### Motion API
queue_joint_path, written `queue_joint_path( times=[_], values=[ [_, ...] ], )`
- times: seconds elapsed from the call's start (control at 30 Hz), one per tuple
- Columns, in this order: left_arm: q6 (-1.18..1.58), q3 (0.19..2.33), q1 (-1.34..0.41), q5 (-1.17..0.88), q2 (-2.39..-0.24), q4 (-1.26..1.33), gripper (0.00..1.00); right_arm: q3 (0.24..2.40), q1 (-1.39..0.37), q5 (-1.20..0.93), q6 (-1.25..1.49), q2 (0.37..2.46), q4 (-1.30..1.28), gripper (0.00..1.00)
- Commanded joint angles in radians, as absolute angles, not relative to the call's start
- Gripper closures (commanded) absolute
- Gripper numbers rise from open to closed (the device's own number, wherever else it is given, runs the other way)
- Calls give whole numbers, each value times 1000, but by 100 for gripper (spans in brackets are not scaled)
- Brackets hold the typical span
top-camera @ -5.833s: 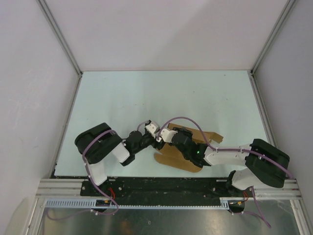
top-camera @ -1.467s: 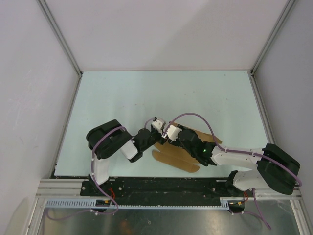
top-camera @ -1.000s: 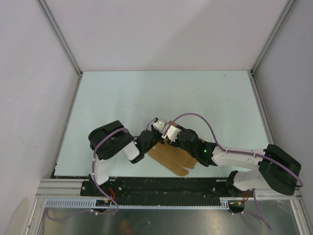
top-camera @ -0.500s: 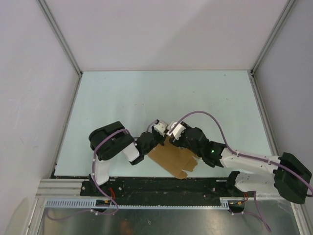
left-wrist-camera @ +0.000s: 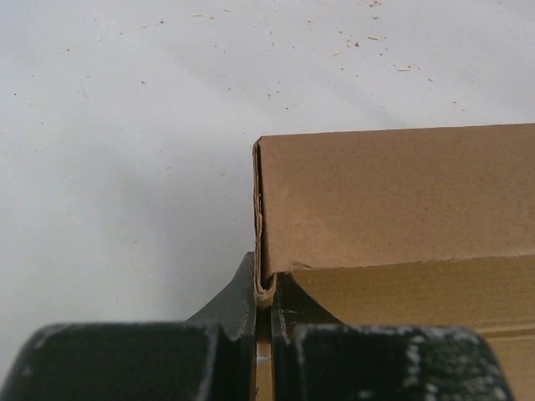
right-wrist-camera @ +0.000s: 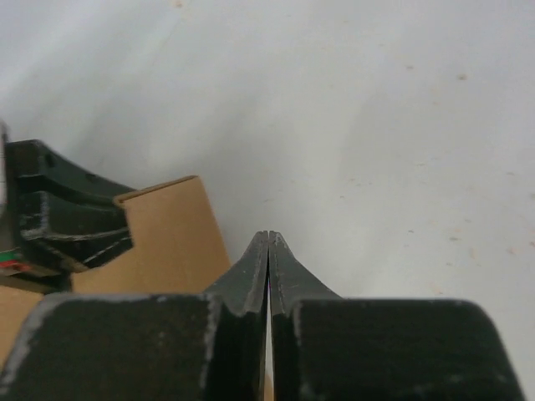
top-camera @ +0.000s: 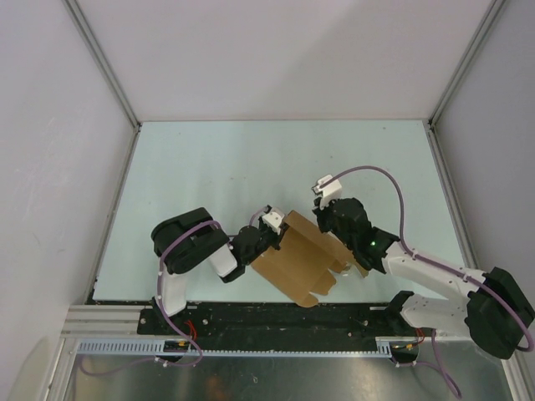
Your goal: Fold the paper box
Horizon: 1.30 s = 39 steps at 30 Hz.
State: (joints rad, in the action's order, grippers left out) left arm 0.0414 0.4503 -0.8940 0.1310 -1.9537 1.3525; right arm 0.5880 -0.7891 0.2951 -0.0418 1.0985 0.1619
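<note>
A plain brown cardboard paper box (top-camera: 301, 263) is seen lying on the pale green tabletop (top-camera: 251, 159), near its front edge and between the two arms. It is only partly folded: broad panels are spread low over the surface, with notched tabs showing along the near right edge, while the upper right panel is raised. In the left wrist view this raised panel (left-wrist-camera: 393, 192) is shown standing upright, its left edge doubled over into a narrow fold; below it a lighter panel with fine corrugation lines is seen. The interior of the box is not exposed in any view, so what it holds cannot be told.

The left gripper (left-wrist-camera: 264, 288) is closed tightly on the bottom of that doubled edge, the cardboard being pinched between its black fingers.

The right gripper (right-wrist-camera: 267, 242) is closed completely, its two fingers pressed together with nothing between them. Its tip is held over bare tabletop, just beside a corner of the cardboard (right-wrist-camera: 167, 242); whether the two touch cannot be told.
</note>
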Motion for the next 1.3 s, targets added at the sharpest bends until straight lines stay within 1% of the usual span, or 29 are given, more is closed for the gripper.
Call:
queue_joint_path(
  times=[0.0, 0.07, 0.17, 0.37, 0.47, 0.8, 0.9, 0.93, 1.0, 1.13, 1.27],
  values=[
    [2, 433, -902, 103, -1927, 1598, 100, 644, -787, 135, 52, 1130, 133, 100],
    [3, 433, -902, 100, -1927, 1598, 100, 644, -787, 86, 57, 1134, 133, 100],
    [2, 436, -902, 98, -1928, 1598, 100, 646, -787, 81, 60, 1152, 124, 100],
    [2, 436, -902, 100, -1931, 1598, 99, 644, -787, 3, 64, 1196, 109, 100],
    [2, 434, -900, 95, -1930, 1598, 95, 644, -787, -17, 69, 1219, 103, 100],
    [2, 434, -902, 90, -1933, 1598, 88, 646, -787, -5, 68, 1250, 91, 100],
    [5, 434, -902, 104, -1930, 1598, 92, 644, -787, -2, 66, 1233, 87, 100],
    [11, 433, -902, 115, -1928, 1598, 96, 646, -784, 30, 69, 1220, 89, 100],
    [17, 420, -902, 167, -1921, 1598, 100, 646, -779, 47, 77, 1189, 94, 99],
    [29, 381, -902, 265, -1884, 1598, 100, 644, -769, 135, 101, 1080, 92, 89],
    [43, 331, -902, 382, -1838, 1597, 100, 644, -755, 242, 136, 1002, 68, 86]
  ],
)
